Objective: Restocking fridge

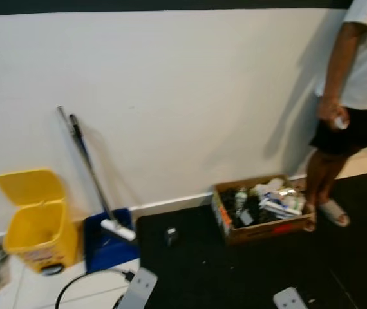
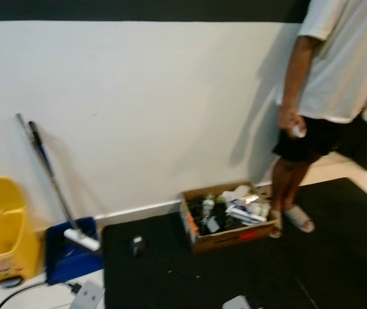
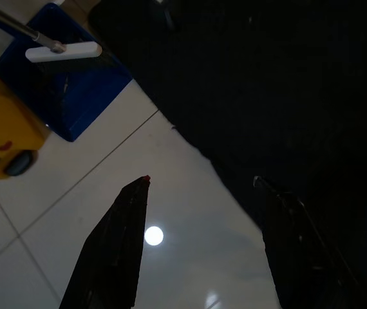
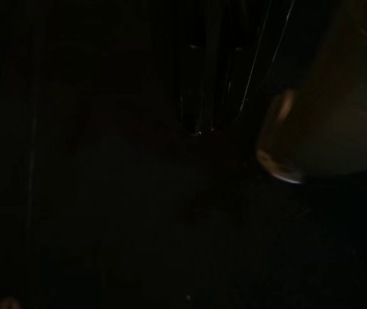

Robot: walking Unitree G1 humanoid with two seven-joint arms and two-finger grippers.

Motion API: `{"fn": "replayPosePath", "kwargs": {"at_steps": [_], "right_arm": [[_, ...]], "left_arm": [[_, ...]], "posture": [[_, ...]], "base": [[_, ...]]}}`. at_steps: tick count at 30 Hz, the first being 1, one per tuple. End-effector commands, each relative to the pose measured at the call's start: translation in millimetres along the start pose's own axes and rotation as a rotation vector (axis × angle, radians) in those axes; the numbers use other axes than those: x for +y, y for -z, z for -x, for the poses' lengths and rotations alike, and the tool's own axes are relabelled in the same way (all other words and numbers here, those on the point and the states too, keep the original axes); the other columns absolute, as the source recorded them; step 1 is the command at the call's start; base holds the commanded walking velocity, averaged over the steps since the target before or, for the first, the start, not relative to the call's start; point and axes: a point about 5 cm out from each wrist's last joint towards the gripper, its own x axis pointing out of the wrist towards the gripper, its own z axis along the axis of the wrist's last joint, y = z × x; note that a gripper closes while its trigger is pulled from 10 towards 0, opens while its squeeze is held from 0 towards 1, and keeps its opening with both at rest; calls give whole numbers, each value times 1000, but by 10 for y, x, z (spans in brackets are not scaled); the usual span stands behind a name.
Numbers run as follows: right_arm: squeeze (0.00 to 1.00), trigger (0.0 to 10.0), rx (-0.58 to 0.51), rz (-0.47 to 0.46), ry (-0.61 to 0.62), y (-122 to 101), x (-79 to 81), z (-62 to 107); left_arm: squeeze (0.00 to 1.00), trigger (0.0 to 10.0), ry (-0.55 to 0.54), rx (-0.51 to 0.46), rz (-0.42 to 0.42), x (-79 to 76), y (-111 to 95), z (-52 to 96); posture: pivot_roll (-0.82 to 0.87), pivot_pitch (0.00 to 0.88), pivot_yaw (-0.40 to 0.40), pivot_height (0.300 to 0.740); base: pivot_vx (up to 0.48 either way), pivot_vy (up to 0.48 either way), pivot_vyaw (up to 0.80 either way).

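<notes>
At the far left, on the pale tiled floor (image 1: 35, 290) by the white wall (image 1: 170, 96), stands a yellow bin (image 1: 38, 225) with its lid tipped up. Just right of it a blue tray (image 1: 103, 241) lies against the skirting, and a broom (image 1: 96, 183) leans on the wall with its white head resting in the tray. A black cable (image 1: 84, 283) curls over the tiles in front of the tray.

The left gripper (image 3: 203, 244) hangs low over the edge where the tiles meet the black mat (image 1: 196, 264); its two black fingers (image 3: 116, 244) stand well apart with nothing between them, one over the tile and the other over the mat.

On the mat, near its back edge, a small grey object (image 1: 170, 235) lies by itself; what it is cannot be made out. Further right along that back edge sits an open cardboard box (image 1: 261, 209) packed with bottles and packets, the goods for the fridge.

Just beside the box's right end a person (image 2: 325, 84) in a white shirt, dark shorts and sandals stands at the corner of the wall, with one hand (image 1: 331, 112) holding something small and white.

The right wrist view is nearly black; a dim rounded shape (image 4: 325, 129) shows there, and whether the right gripper is spread or closed cannot be told.
</notes>
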Motion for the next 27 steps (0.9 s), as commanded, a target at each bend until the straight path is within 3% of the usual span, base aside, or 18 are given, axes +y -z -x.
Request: {"fn": "replayPosePath", "kwargs": {"at_steps": [1, 27], "right_arm": [[0, 10000, 20, -3, 7, 50, -29, 15], [0, 10000, 56, -2, 2, 129, -3, 35]], "left_arm": [[0, 10000, 6, -8, -9, -16, -43, -18], [0, 10000, 12, -9, -9, -38, -37, -14]], "posture": [[-70, 46, 3, 740], [-70, 47, 3, 740]], "base": [[0, 0, -750], [0, 0, -747]]}}
